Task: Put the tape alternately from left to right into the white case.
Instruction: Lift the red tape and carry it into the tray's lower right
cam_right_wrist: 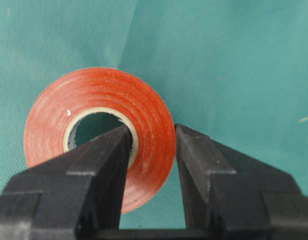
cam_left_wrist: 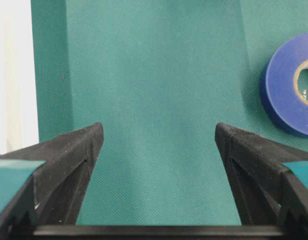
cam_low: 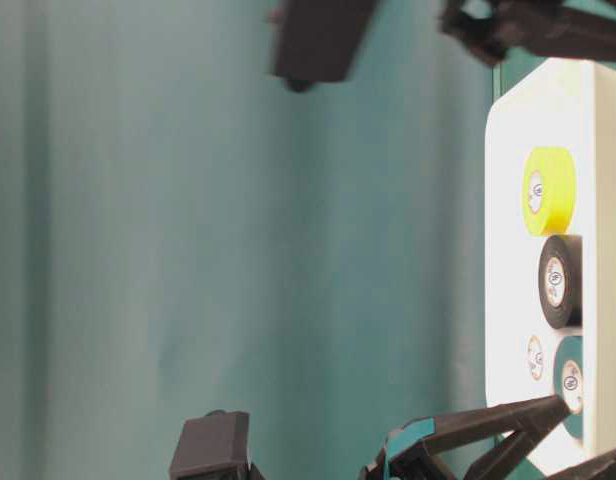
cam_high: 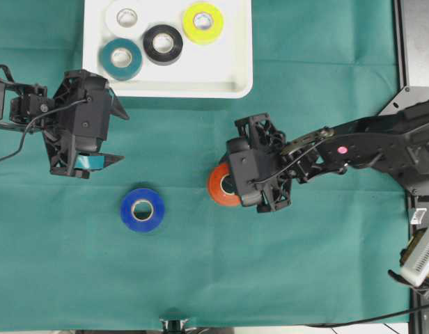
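Observation:
My right gripper (cam_high: 232,182) (cam_right_wrist: 153,131) is shut on the red tape (cam_high: 219,185) (cam_right_wrist: 94,85), one finger inside its pale core and the other against the outer wall. The blue tape (cam_high: 142,209) (cam_left_wrist: 289,95) lies flat on the green cloth, below and to the right of my left gripper (cam_high: 117,133) (cam_left_wrist: 159,131), which is open over bare cloth. The white case (cam_high: 200,89) (cam_low: 508,200) at the top holds white tape (cam_high: 127,15), teal tape (cam_high: 121,58), black tape (cam_high: 163,44) and yellow tape (cam_high: 203,22).
A black metal frame (cam_high: 416,42) runs down the right edge, with a pale device (cam_high: 420,254) at the lower right. The cloth's front edge (cam_high: 200,327) lies along the bottom.

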